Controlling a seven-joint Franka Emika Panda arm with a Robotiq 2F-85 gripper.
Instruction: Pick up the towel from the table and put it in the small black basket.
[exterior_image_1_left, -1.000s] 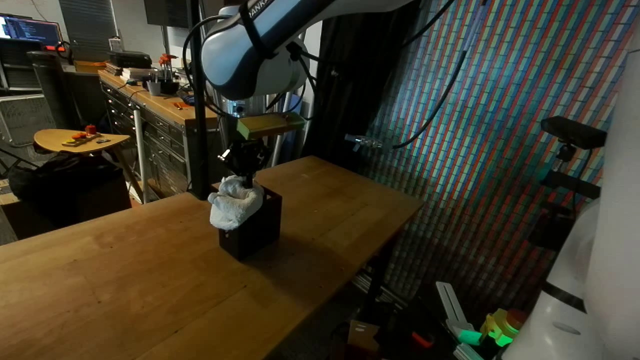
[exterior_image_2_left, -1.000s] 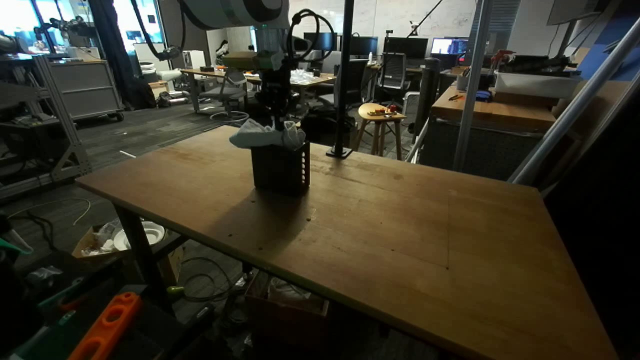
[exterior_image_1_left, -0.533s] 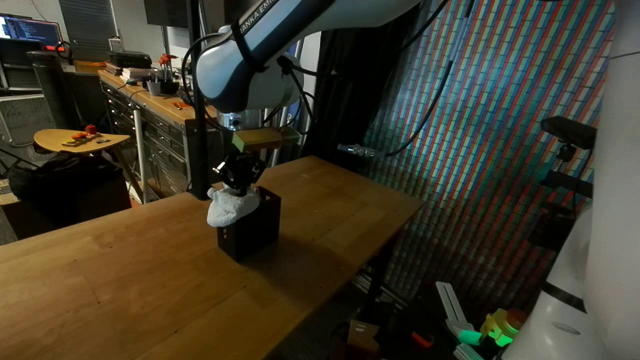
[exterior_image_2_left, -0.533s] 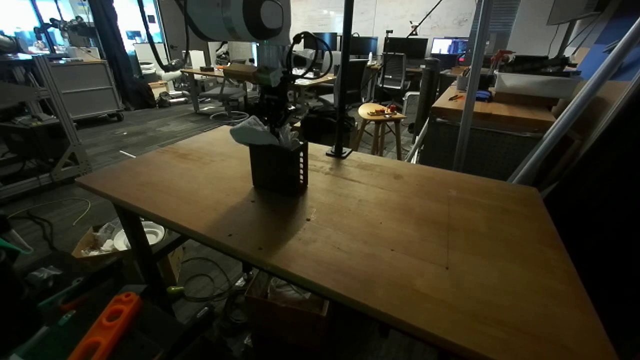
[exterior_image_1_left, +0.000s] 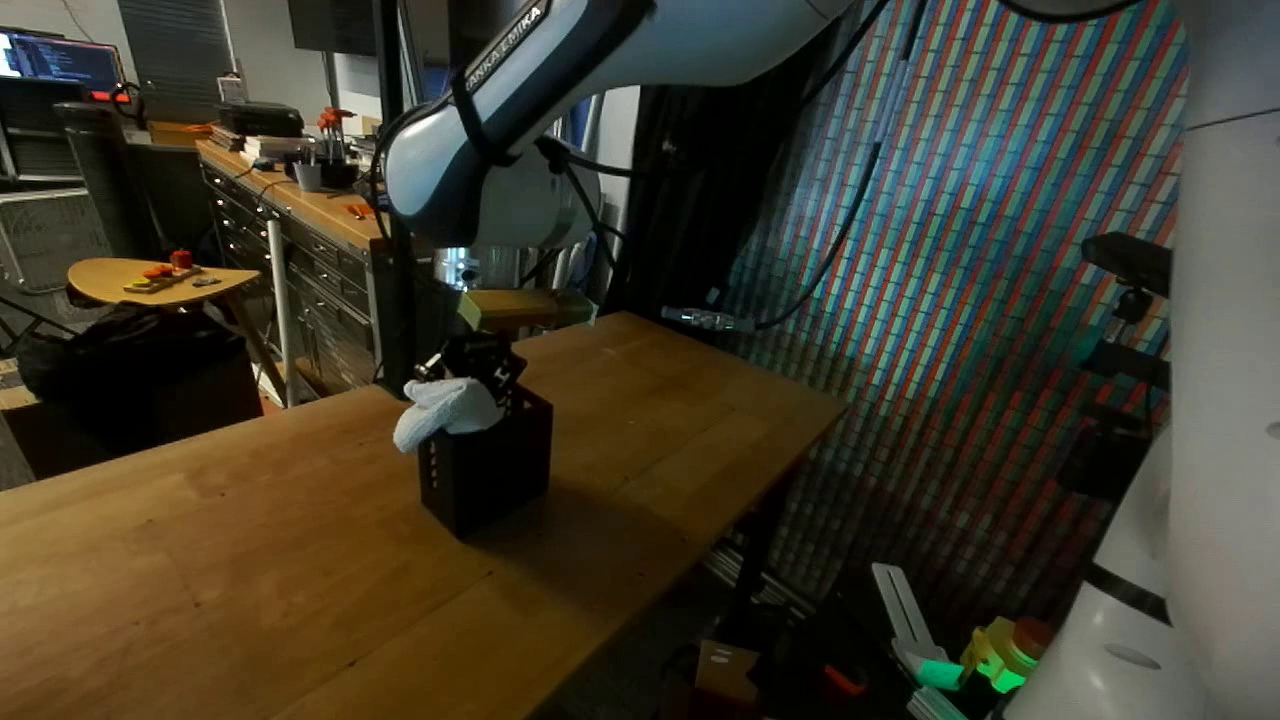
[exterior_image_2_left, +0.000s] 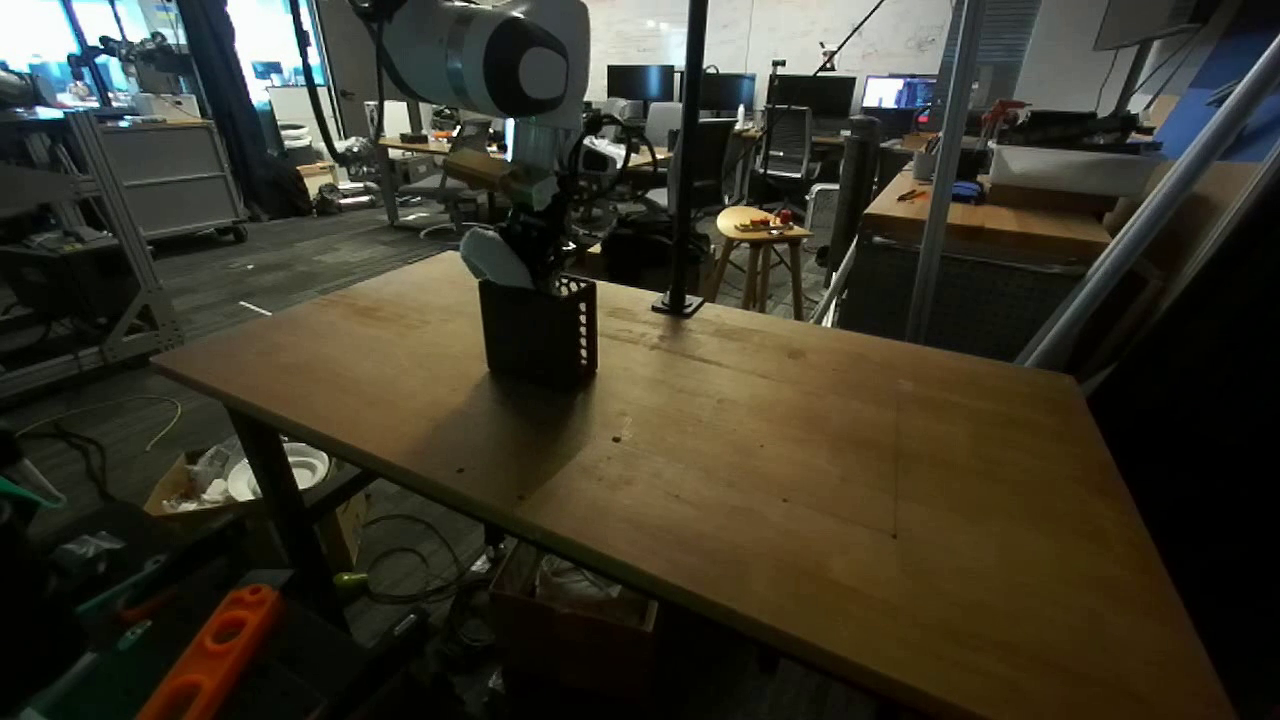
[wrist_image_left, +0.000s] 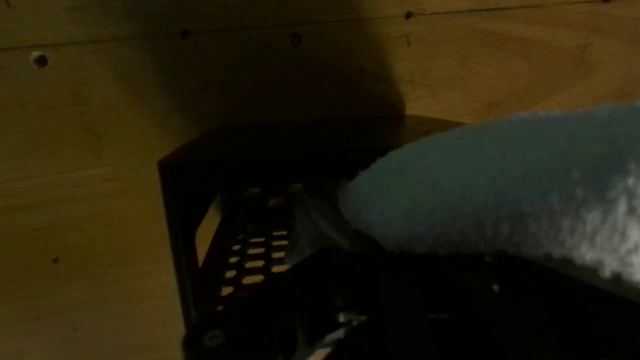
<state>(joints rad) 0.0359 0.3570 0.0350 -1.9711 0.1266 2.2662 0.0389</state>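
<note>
Tool (exterior_image_2_left: 548, 278) points down into the basket (exterior_image_2_left: 532, 335), the towel (exterior_image_2_left: 493, 258) bulging beside it.

Pale towel (exterior_image_1_left: 450, 407) (partly) in basket (exterior_image_1_left: 487, 478)

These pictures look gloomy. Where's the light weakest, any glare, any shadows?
Wrist view: darkest, the basket almost lost in gloom, the towel brightest toward the right edge; an exterior view: windows glare nearly white; both exterior views: a shadow spreads from the basket onto the table.
</note>
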